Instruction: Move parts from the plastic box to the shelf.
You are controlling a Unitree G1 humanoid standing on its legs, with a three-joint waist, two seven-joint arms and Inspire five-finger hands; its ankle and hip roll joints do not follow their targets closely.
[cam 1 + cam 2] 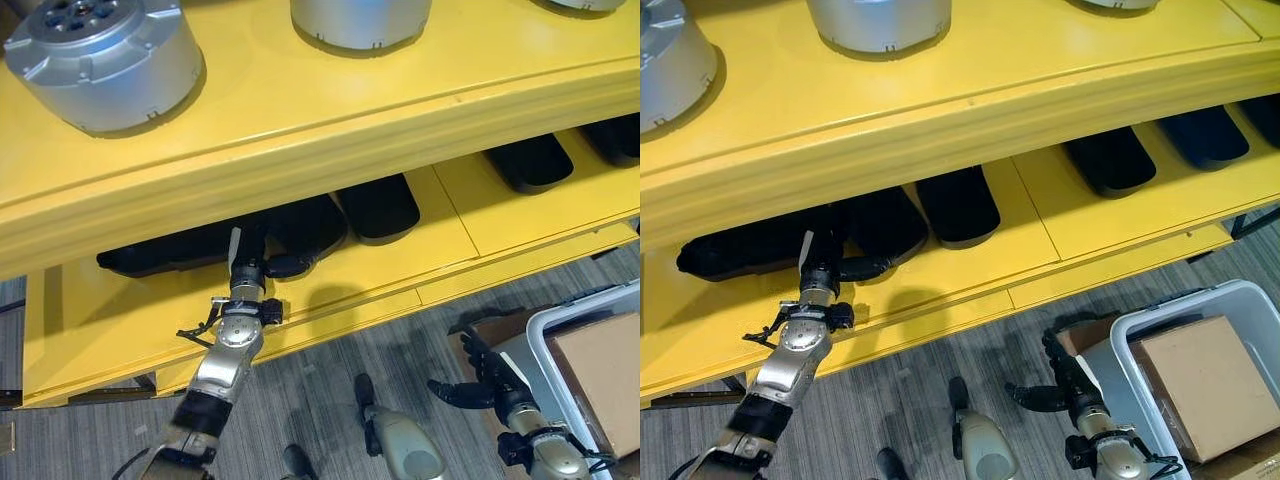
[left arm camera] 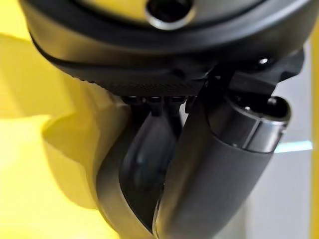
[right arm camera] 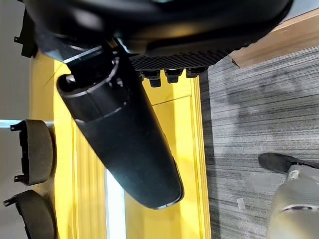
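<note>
Yellow shelf (image 1: 300, 110), two tiers, glossy painted surface, spanning the scene above grey wood-grain floor (image 1: 320, 400). Ribbed silver metal cylinders (image 1: 105, 60) standing on the top tier, round and flat-topped. Black moulded parts (image 1: 958, 205) lined up on the lower tier, smooth, oblong with rounded ends, long axes running from the front edge toward the back. No readable writing anywhere. Grey plastic box (image 1: 1240, 300) on the floor at lower right, holding a plain brown cardboard block (image 1: 1200, 385). Left hand (image 1: 252, 262) reaching onto the lower tier, thumb out to the side, against a black part (image 1: 880, 225); grip on it impossible to tell, fingers hidden. Right hand (image 1: 1065, 385) low beside the box, fingers spread loosely, holding nothing.
</note>
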